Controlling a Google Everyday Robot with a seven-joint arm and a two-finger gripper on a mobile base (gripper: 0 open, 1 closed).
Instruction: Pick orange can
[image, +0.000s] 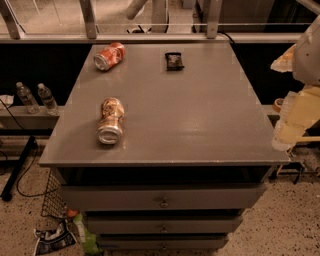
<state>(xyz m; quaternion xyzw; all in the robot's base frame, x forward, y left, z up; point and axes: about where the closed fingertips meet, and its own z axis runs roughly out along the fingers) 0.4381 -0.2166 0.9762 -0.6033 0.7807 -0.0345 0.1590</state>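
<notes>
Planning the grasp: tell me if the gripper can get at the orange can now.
Probably yes. The orange can lies alone near the front left of the table; the red-orange can and dark packet sit far back. The gripper hangs beyond the right edge, so it must cross the bare top.

The robot's arm showed at the upper right edge of the frame as a rounded grey-white shell, with a pale orange-tinged piece on its left side. Below it, at mid-right, the gripper was made of blocky cream-yellow parts.
</notes>
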